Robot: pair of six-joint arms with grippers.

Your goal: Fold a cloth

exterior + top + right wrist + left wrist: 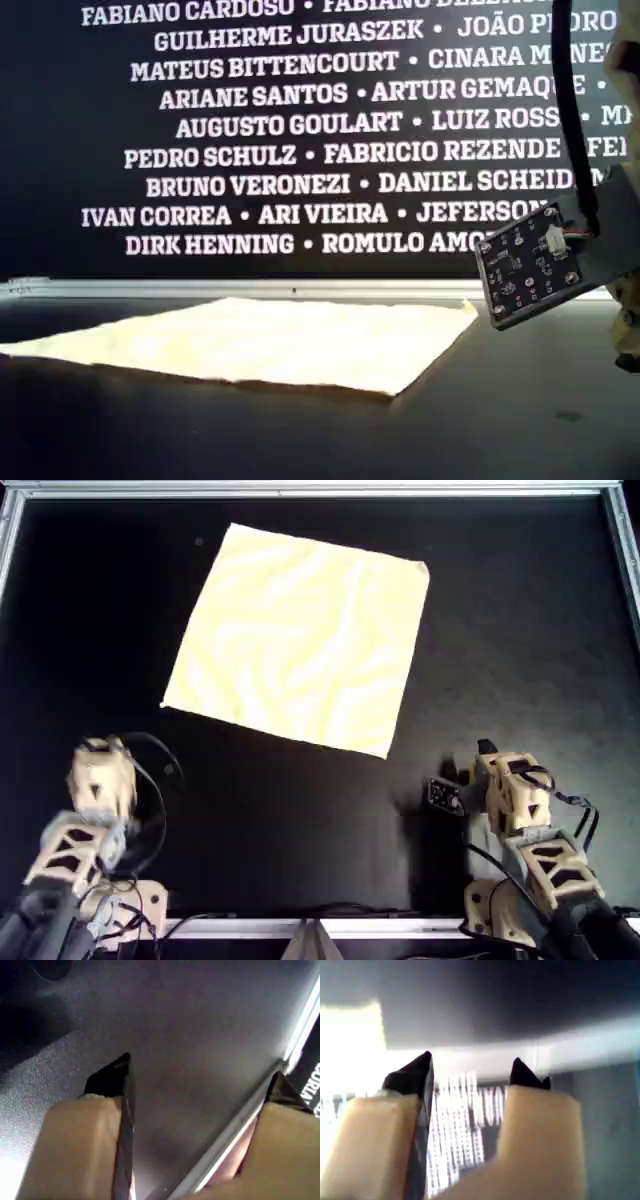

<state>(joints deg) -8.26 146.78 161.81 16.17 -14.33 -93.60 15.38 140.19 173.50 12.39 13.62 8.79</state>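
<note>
The cloth is a pale yellow square with whitish wavy streaks. It lies flat and unfolded on the black table, turned a little, in the far middle of the overhead view. It also shows in the exterior view. My first gripper is open and empty, with a bright pale patch off to one side that may be the cloth. My second gripper is open and empty over bare table. One arm sits near the overhead view's lower left and another arm near its lower right, both apart from the cloth.
A metal rail borders the table's far edge, with more rail at the sides. A dark wall with white names stands behind the table. A small circuit board hangs on the arm at the exterior view's right.
</note>
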